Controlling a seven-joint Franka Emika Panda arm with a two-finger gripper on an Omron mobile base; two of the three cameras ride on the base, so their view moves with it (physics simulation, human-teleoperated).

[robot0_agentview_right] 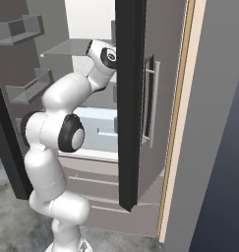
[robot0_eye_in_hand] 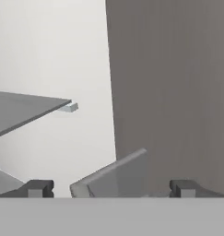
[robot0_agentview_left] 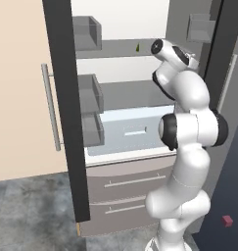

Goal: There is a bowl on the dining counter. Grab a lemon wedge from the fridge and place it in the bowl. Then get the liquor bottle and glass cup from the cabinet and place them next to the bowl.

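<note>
Fridge [robot0_agentview_left: 135,186] stood with both doors open, arm reaching inside at upper-shelf height. In the left base view the hand was mostly hidden behind the arm's own wrist and forearm, so the claw itself could not be made out there; in the right base view the right-hand door's dark edge [robot0_agentview_right: 128,108] cut off the hand past the wrist.

Claw [robot0_eye_in_hand: 111,188] seen in the hand view: two dark fingertips [robot0_eye_in_hand: 37,188] wide apart, nothing between them, nothing held. Left of the claw in that view, a grey shelf [robot0_eye_in_hand: 21,110] ran in from the edge, with a small pale block at its tip, too small to identify. Ahead of the claw, white back wall; to its right, a broad grey panel. Just above the space between the tips, a tilted grey piece, its lower part cut off, not identifiable.

Lemon wedge [robot0_agentview_left: 137,47]: a tiny dark-green speck on the upper shelf in the left base view, too small to confirm its shape. It lay just left of the wrist, near the hand, apart from it, at about the same height.

Below the claw: grey door bins [robot0_agentview_left: 91,93] on the left door, a pale crisper compartment [robot0_agentview_left: 135,130], then two drawer fronts. Tan cabinet [robot0_agentview_left: 17,98] and the left door's silver bar handle far to the left of the claw.
</note>
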